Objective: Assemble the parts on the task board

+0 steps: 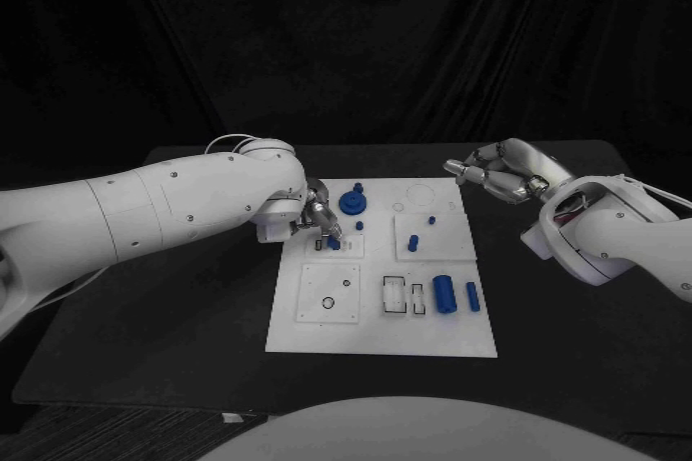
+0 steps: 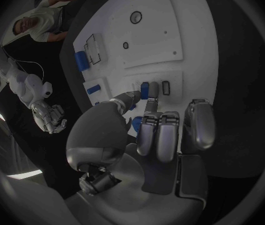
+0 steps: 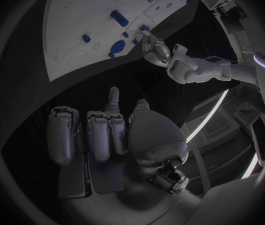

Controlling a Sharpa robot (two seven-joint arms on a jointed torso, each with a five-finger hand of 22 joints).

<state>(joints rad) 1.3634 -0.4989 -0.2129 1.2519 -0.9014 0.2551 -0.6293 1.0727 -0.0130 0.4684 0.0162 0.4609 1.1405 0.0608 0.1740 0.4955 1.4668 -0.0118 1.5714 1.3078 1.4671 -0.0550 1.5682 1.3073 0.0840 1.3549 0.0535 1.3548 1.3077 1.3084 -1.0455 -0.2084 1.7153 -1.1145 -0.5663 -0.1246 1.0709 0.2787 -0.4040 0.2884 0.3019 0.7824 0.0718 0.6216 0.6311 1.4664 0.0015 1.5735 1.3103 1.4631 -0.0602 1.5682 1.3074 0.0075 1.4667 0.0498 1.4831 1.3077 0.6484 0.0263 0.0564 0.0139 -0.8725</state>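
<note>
Task board (image 1: 433, 331) mid-table; left hand (image 1: 319, 220) pinches small blue part (image 1: 333, 244) over its slot near the board's left edge — should lower square, slowly; right hand (image 1: 498, 171) idle, fingers curled, empty.

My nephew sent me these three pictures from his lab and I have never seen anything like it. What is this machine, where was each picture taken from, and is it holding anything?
It is a robot with two white arms, each ending in a silver many-fingered hand, working at a black table. The square picture looks down from a camera on the robot's head. The two round pictures come from fisheye cameras behind each wrist, so edges look bent.

On the table lies a white task board carrying small blue parts, such as a blue cylinder lying near its middle.

The left hand reaches over the board and pinches a small blue piece at its fingertips, right by a slot. The right hand hovers beyond the board's far corner, fingers curled, holding nothing.
</note>
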